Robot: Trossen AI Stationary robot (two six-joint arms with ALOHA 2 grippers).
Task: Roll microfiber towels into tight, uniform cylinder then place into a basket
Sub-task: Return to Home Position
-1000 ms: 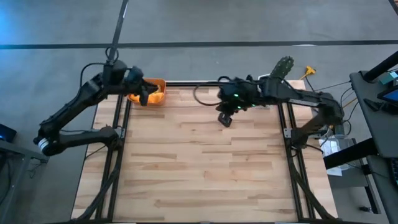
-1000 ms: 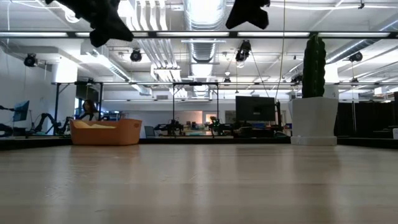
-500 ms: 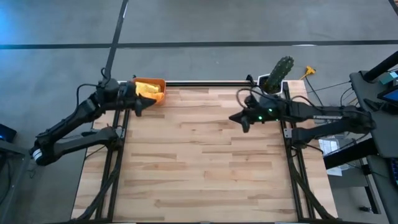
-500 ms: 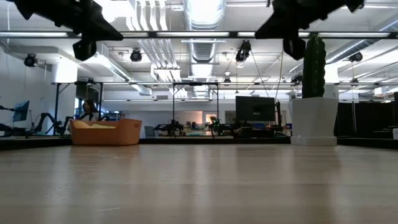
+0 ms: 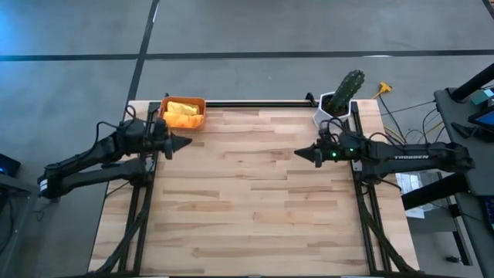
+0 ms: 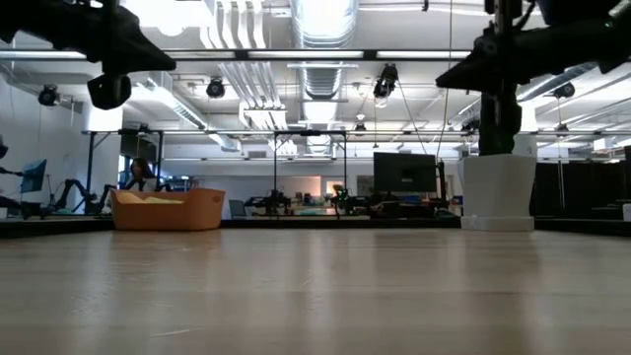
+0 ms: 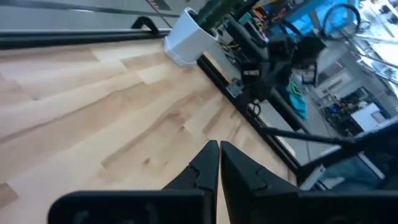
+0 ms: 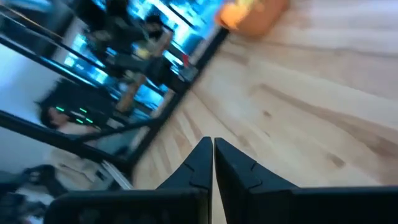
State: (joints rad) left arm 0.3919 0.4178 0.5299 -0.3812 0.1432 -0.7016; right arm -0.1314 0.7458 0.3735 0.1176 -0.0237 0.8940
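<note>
1. My left claw point(image 5: 185, 144) hangs over the left edge of the table point(image 5: 255, 193). It is just in front of the basket point(image 5: 202, 103) and not touching it. Its own wrist view shows the two fingers pressed tip to tip with nothing between them.
2. My right claw point(image 5: 299, 154) hangs over the right side of the table, just in front of the cactus pot point(image 5: 327, 103). It is pinched flat in the same way and carries nothing.
3. The basket sits in the far left corner of the table with a rolled yellow towel point(image 5: 184, 110) lying inside it. I cannot tell an orange roll apart from the tray's own colour.
4. The placing looks done to me, so what remains is the retreat to rest. I judge it best to draw each arm straight back along its own side, away from the middle of the table.
5. With the left arm, I should pull away from the basket rather than across it. A brush of my wrist on the rim could shift the tray or loosen the roll.
6. With the right arm, the pot is the nearest thing to my forearm. I should take a path that leaves it a clear margin.
7. Fingers together is the right posture for travel, with both arms moving slowly and evenly.
</note>
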